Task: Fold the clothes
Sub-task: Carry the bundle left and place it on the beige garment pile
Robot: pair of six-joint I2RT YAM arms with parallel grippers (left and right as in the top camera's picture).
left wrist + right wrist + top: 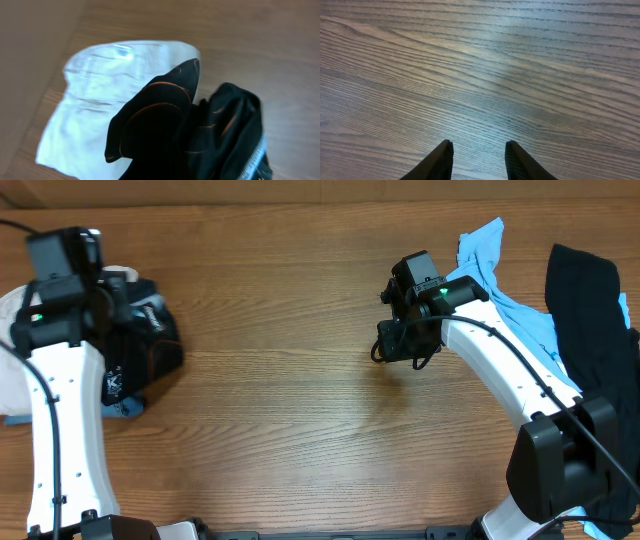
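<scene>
- the jersey (148,345) hangs from the left gripper near the table's (280,380) left edge, partly over a white garment (95,95).
- right gripper (479,159) hangs over bare wood, fingers spread, holding nothing.
- left gripper (108,298): fingers hidden by cloth, pinching the jersey.

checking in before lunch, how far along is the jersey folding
Done: nothing visible; the black jersey hangs over a white garment. In hand: the left gripper holds the jersey; the right gripper is open above the table. Left: spreading and every fold.
</scene>
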